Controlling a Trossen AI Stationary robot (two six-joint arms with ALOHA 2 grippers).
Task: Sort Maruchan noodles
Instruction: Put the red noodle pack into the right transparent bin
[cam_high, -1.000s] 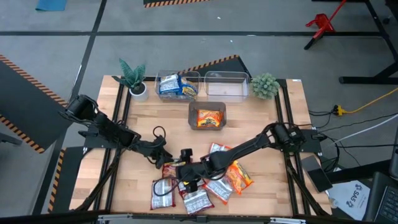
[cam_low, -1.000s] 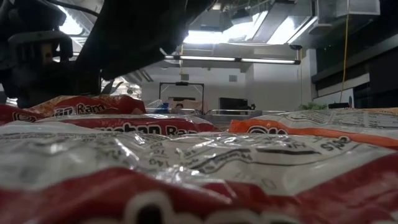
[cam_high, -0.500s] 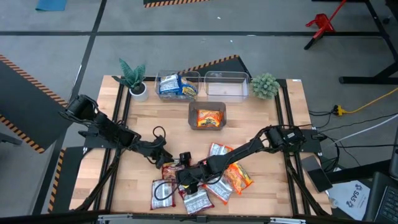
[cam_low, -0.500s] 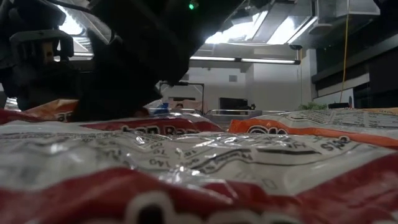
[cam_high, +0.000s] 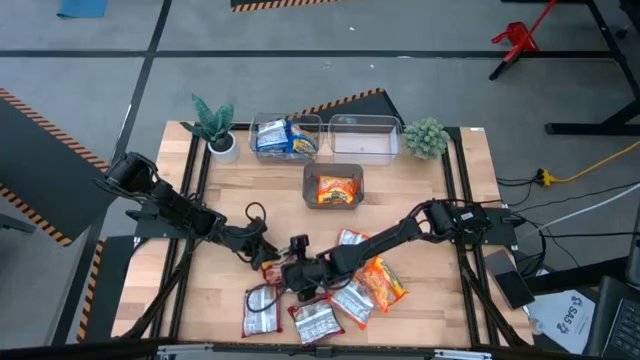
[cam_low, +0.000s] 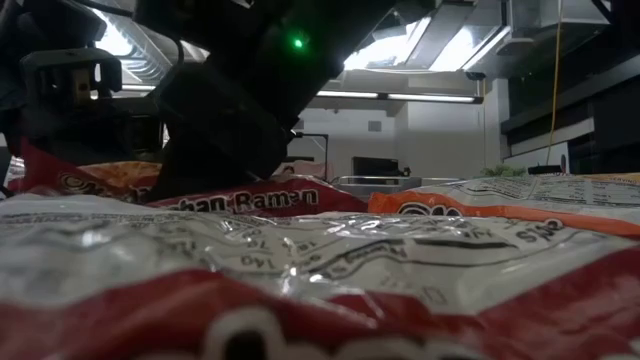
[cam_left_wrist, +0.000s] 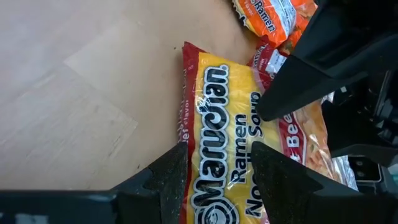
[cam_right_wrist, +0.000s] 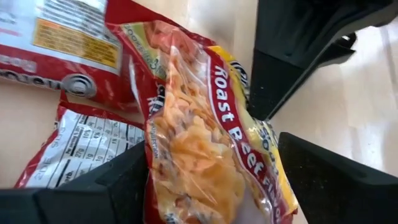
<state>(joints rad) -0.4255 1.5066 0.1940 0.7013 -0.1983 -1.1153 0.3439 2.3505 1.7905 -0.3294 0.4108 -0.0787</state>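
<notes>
A red-and-yellow roast-beef Maruchan packet (cam_high: 272, 270) lies left of a pile of several packets (cam_high: 335, 300) near the table's near edge. My right gripper (cam_right_wrist: 211, 180) reaches in from the right and is closing on this packet (cam_right_wrist: 199, 124). My left gripper (cam_left_wrist: 217, 162) comes from the left and stands open over the same packet's other end (cam_left_wrist: 214, 106), with a finger near each side; whether it touches, I cannot tell. In the low view the packet (cam_low: 240, 197) shows under the dark arms. My right gripper has the red roast-beef packet (cam_right_wrist: 186, 155) between its two open fingers (cam_right_wrist: 106, 180), across the packet's width, slanting down from the table's right. The film between the fingers is bunched and bowed up. The packet's far end (cam_left_wrist: 199, 68) rests on the wood.
At the far edge stand a clear bin with blue packets (cam_high: 285, 138), a clear bin (cam_high: 362, 137) and two small plants (cam_high: 213, 125) (cam_high: 425, 137). A dark grey tray (cam_high: 334, 188) holds an orange packet. Bare wood lies between tray and pile.
My right gripper has moved down to the red packet beside my left gripper. In the low view its dark body has come down over the packet, and the packet's left end has tipped up.
</notes>
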